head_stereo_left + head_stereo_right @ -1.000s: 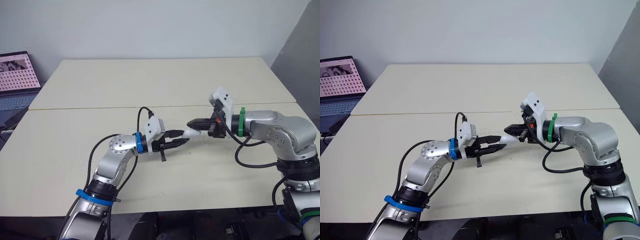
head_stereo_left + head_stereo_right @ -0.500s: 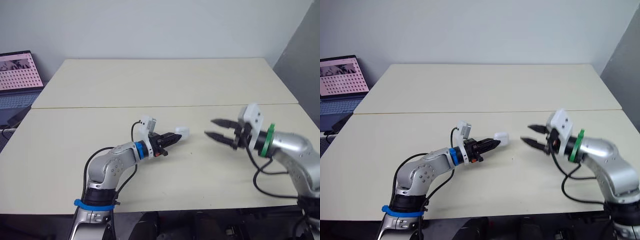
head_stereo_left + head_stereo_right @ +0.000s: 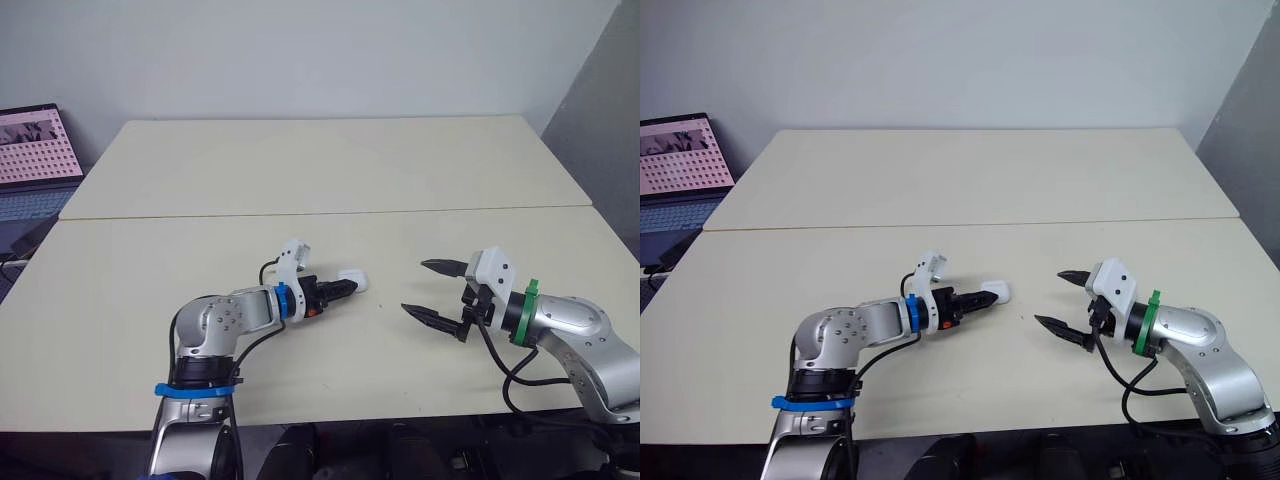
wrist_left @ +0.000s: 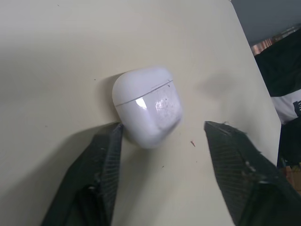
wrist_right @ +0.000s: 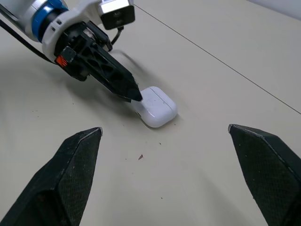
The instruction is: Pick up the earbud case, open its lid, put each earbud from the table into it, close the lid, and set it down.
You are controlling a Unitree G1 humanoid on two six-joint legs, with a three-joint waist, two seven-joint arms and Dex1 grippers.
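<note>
The white earbud case (image 3: 353, 281) lies on the table with its lid closed. My left gripper (image 3: 338, 288) is low over the table, open, with the case at its tips. In the left wrist view the case (image 4: 148, 106) rests against one finger (image 4: 106, 165), while the other finger (image 4: 235, 165) stands clear of it. My right gripper (image 3: 415, 287) hovers open a short way to the right of the case, pointing at it, with nothing between its fingers. The right wrist view shows the case (image 5: 156, 107) on the table touched by a left fingertip (image 5: 127, 89).
An open laptop (image 3: 35, 145) sits at the far left beside the table. A seam (image 3: 320, 213) runs across the table (image 3: 320, 160) behind the arms. A grey panel (image 3: 600, 90) stands at the back right.
A second ago the left gripper held the case in the air, with the shut right gripper's tips against it. The right gripper opened and drew back to the right. The left lowered the case onto the table and opened.
</note>
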